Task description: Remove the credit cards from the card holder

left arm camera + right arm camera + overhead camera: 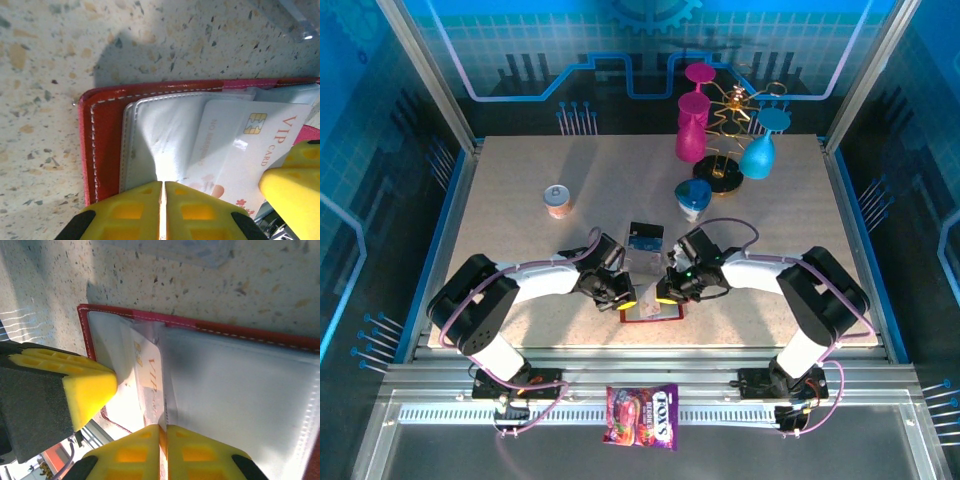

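While the card holder (pixel 655 312) lies open and flat on the table (pixel 520 260) between the two arms, its greyish clear pockets (pixel 160 135) face upward. One pinkish-white card (pixel 250 150), with a gold chip and the letters VIP, sits slanted in a pocket. One end of it is under the cloudy plastic and the other end is bare. A dark blue card (pixel 645 238) is in a clear plastic box just beyond the holder, outside of it.

The left gripper (pixel 163 210) has its yellow fingers pressed together, and the tips rest on a clear pocket near the red stitched edge. The right gripper (pixel 162 452) also has its fingers closed together, with the tips at the sewn edge of a pocket, just beside the VIP card. I cannot tell whether either one pinches plastic or card between the pads. The two grippers are very near each other above the holder, and in the left wrist view a finger of the right one covers a corner of the VIP card.

Farther away on the table stand a small can (pixel 557 199), a blue cup (pixel 693 198) and a gold rack (pixel 730 130) with pink and blue glasses. A candy bag (pixel 642 415) lies before the arm bases.
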You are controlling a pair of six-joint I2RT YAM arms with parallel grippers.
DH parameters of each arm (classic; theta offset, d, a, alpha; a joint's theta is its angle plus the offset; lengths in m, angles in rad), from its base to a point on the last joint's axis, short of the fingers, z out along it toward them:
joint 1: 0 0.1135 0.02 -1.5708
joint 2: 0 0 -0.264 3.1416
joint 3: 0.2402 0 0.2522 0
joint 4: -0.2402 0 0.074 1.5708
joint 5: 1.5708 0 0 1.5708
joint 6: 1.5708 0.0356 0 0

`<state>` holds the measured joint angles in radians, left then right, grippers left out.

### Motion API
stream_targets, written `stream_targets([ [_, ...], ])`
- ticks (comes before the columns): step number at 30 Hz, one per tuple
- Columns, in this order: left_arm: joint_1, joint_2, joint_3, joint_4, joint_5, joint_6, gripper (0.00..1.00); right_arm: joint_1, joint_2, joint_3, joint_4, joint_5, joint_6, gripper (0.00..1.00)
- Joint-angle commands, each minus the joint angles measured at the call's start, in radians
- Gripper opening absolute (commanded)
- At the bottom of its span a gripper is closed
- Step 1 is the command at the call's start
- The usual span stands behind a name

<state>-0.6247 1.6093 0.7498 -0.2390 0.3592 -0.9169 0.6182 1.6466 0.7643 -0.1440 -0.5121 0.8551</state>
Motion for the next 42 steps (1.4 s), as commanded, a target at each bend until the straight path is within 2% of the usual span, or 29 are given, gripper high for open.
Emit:
stream_targets([
  [1, -0.004, -0.018, -0.002, -0.073, -0.026, 0.009, 0.12, -0.024, -0.032, -0.011, -0.057, 0.020, -0.037, 0.12],
  [21, -0.003, -0.035, 0.051, -0.086, -0.025, 0.022, 0.15, -0.051, -0.111, 0.017, -0.162, 0.045, -0.085, 0.08],
  [29, 0.000, -0.086, 0.047, -0.043, -0.036, 0.024, 0.19, -0.052, -0.135, 0.048, -0.200, 0.044, -0.096, 0.05],
  [42, 0.029, -0.218, -0.013, 0.009, -0.076, 0.021, 0.21, -0.050, -0.200, 0.110, -0.299, 0.076, -0.123, 0.02],
])
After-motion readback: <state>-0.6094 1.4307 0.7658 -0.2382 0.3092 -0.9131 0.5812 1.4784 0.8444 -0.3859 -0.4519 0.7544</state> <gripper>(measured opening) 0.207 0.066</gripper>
